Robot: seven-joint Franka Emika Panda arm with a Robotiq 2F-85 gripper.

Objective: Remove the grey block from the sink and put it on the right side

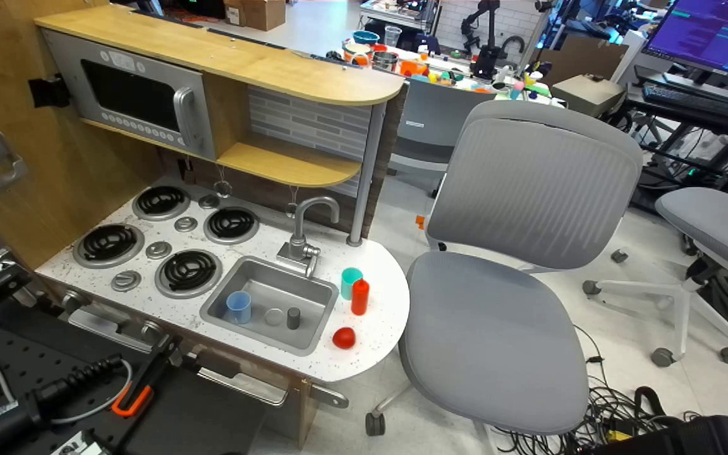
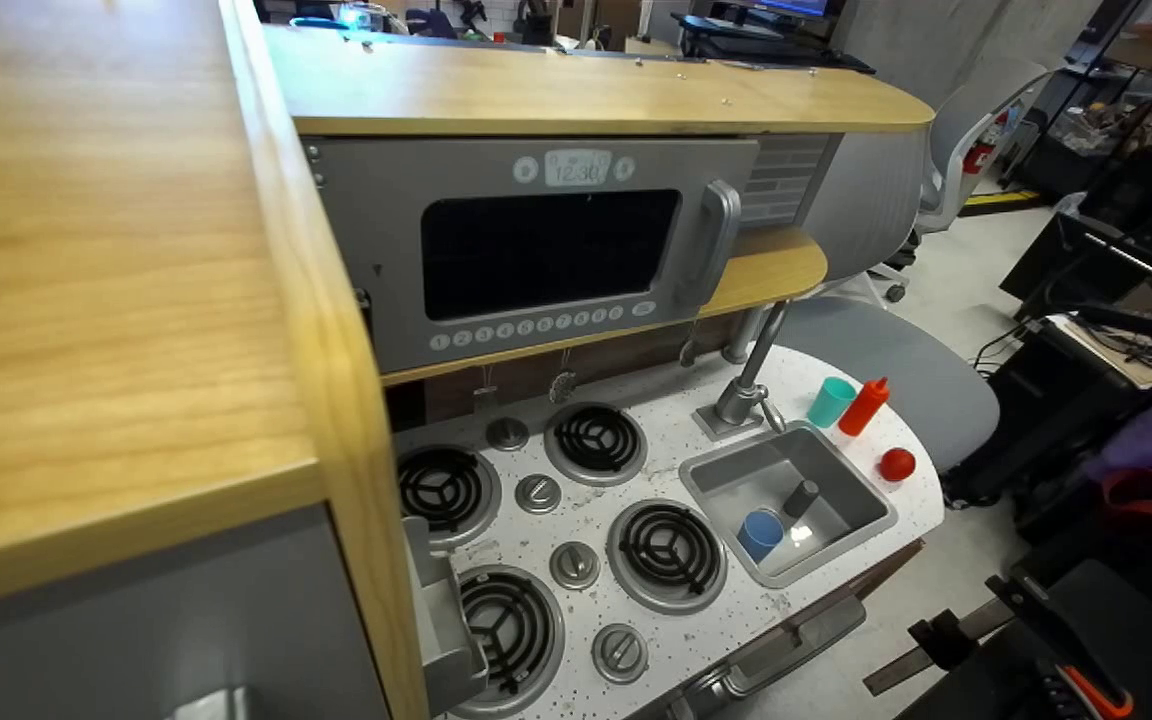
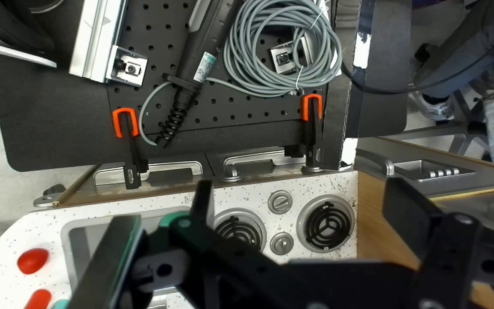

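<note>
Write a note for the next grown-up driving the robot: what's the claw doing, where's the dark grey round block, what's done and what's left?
Gripper: black two-fingered gripper open, holding nothing.
Things: the dark grey cylindrical block is in the grey rectangular sink, which also holds a blue cylindrical cup.
Done: block not yet out.
Left: grasp it, lift it out, put it on the right side, probably the white speckled counter near the red squeeze bottle.

12:30 on microwave display (image 2: 578, 168), 1–9 on keys (image 2: 545, 325)
</note>
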